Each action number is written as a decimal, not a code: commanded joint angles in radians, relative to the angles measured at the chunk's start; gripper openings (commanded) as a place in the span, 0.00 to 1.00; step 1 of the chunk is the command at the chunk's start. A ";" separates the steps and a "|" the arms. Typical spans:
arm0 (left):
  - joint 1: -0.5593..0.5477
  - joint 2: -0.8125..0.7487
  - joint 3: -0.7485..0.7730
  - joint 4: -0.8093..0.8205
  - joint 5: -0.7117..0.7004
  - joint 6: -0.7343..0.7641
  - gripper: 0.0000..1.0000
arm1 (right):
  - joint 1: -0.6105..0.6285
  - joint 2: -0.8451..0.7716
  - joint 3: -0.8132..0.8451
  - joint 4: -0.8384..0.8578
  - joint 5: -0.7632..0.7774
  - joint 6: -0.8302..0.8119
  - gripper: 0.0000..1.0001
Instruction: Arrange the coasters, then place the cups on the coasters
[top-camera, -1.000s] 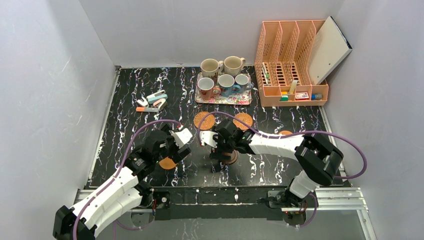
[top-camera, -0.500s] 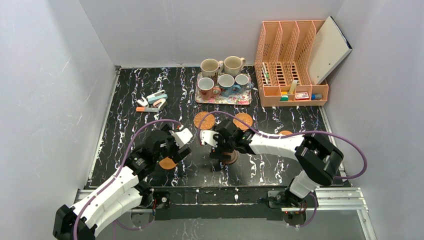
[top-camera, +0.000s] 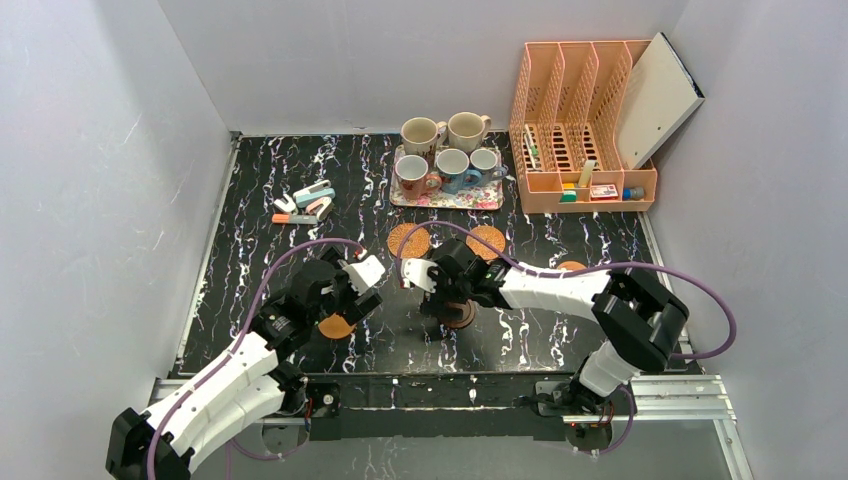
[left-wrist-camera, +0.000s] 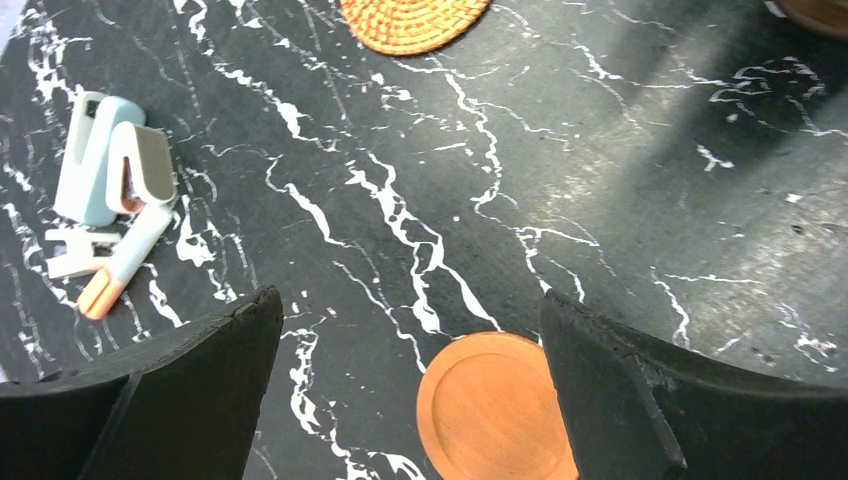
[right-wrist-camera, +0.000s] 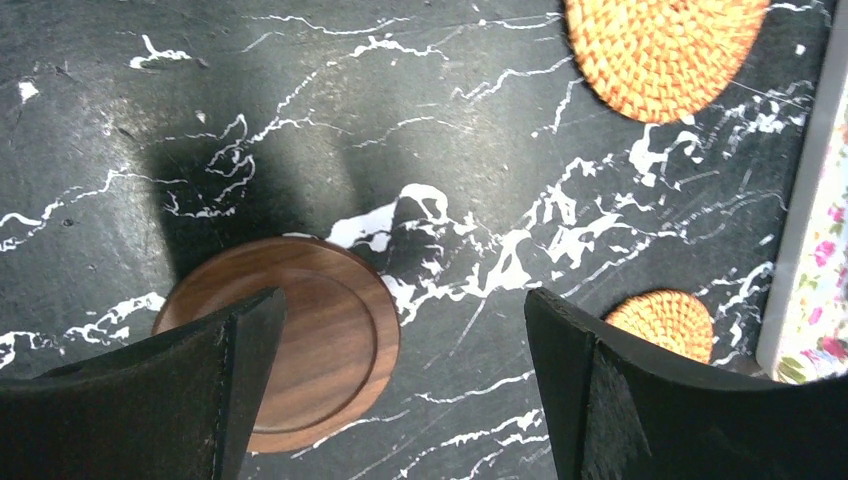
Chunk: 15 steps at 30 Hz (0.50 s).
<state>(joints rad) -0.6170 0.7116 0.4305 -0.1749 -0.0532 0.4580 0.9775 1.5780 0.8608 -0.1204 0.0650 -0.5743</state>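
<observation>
Several cups stand at the back: two cream ones on the back part of a floral tray, and in front of them a white one, a blue one and a small one. Two woven coasters lie in front of the tray. A smooth orange coaster lies flat under my open left gripper, close to its right finger. Below my open right gripper, the dark wood coaster lies flat, partly behind the left finger. Another orange coaster shows beside the right arm.
A peach file organiser with small items stands at the back right. Staplers and a marker lie at the back left. The tray's edge is close to my right gripper's right finger, with a woven coaster beside it.
My right gripper has edged very slightly toward the back above the dark coaster. The left arm and all coasters and cups have stayed put.
</observation>
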 joint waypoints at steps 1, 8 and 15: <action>0.002 0.023 -0.009 0.038 -0.130 0.027 0.98 | -0.004 -0.134 -0.014 0.029 0.063 0.012 0.98; 0.002 0.046 0.022 -0.039 -0.231 0.090 0.98 | -0.171 -0.456 -0.067 0.052 0.028 0.052 0.98; 0.002 0.030 0.021 -0.157 -0.231 0.142 0.98 | -0.264 -0.577 -0.146 0.150 0.113 0.024 0.98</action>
<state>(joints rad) -0.6170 0.7479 0.4313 -0.2424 -0.2588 0.5579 0.7330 1.0119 0.7692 -0.0372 0.1322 -0.5457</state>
